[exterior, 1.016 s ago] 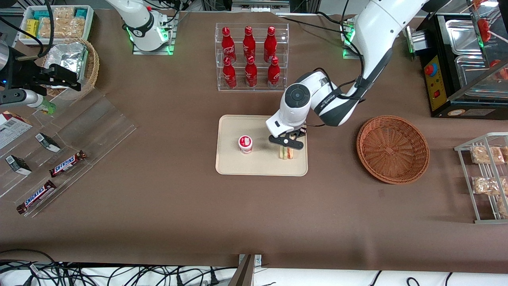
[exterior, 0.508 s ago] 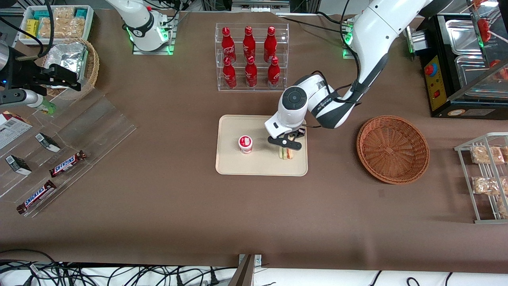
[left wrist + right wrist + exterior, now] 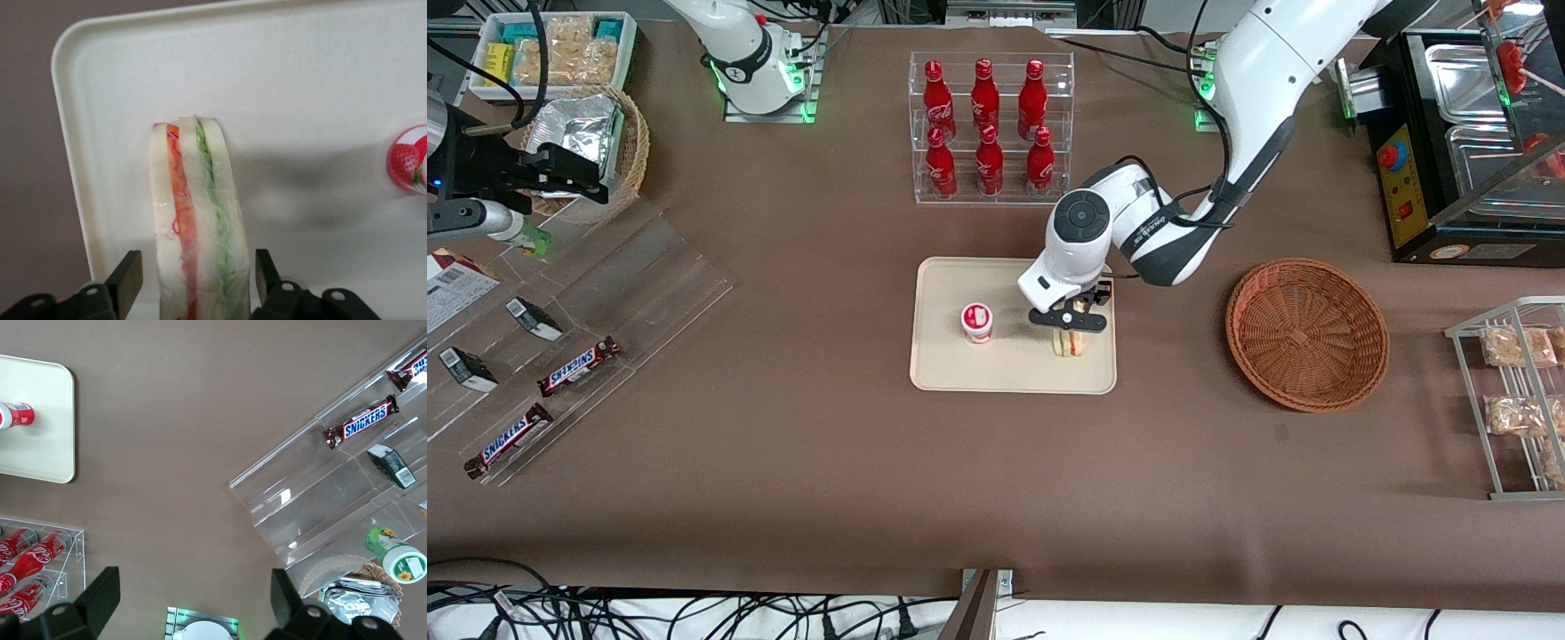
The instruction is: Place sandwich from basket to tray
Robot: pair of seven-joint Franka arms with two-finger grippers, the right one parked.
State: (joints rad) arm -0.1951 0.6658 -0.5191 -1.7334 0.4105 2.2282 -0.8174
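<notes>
The claw (image 3: 193,293) hangs low over the tray (image 3: 943,369), its fingers (image 3: 127,277) spread apart with a clear gap on each side of the sandwich (image 3: 197,220), so nothing is clamped. The sandwich stands on its cut edge on the tray, near the rim toward the working arm's end, its bread slices upright and the red and green layers showing between them under a thin wrap. Judged from this, the placing looks done and the risk now lies in the withdrawal. The wedge is tall and narrow, so it could tip if a finger brushes it on the way up; a straight lift keeps both gaps open, while any sideways drift or wrist twist would likely drag one pad along the bread or the wrap. The wrap looks loose and could catch on a fingertip, pulling the sandwich up or over. It also sits close to the low rim, so a push toward that side could slide part of it off the tray onto the cloth. A small cup (image 3: 977,322) with a strawberry lid stands on the tray toward the parked arm's end, well apart from the sandwich; a swing that way could knock it. The basket (image 3: 1307,333) lies empty on the table toward the working arm's end.
</notes>
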